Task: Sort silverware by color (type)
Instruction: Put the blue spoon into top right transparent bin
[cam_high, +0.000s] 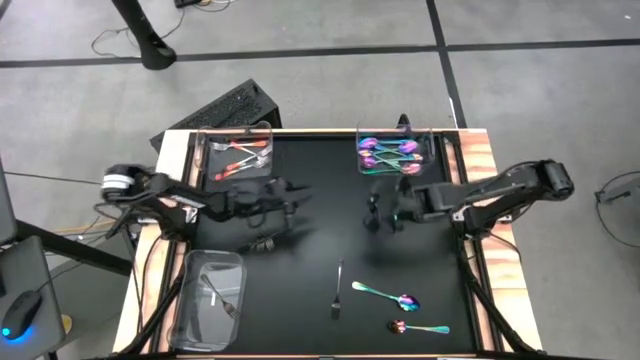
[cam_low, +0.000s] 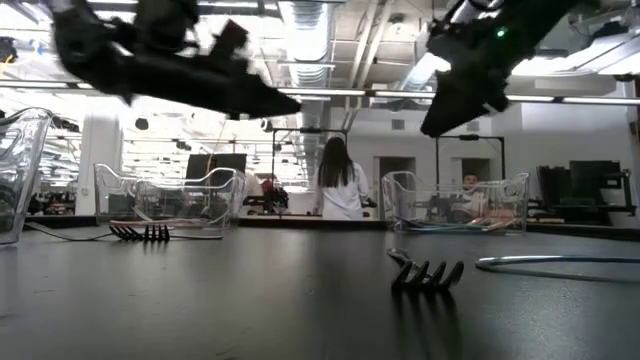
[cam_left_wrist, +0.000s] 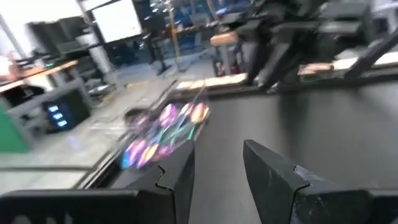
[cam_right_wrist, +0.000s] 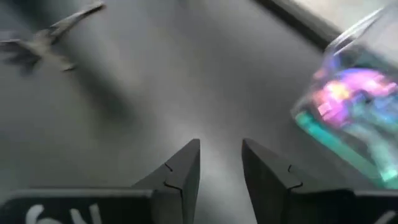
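Partly sorted: iridescent spoons (cam_high: 388, 152) and coppery pieces (cam_high: 240, 155) fill far-edge trays; two black forks (cam_high: 338, 290) and two iridescent spoons (cam_high: 400, 300) remain. Both grippers' fingers (cam_left_wrist: 180, 180) (cam_right_wrist: 186, 171) released, empty.

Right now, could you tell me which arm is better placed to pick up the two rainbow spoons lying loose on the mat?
Probably the right gripper: its jaws are open and empty, and both rainbow spoons lie on its side.
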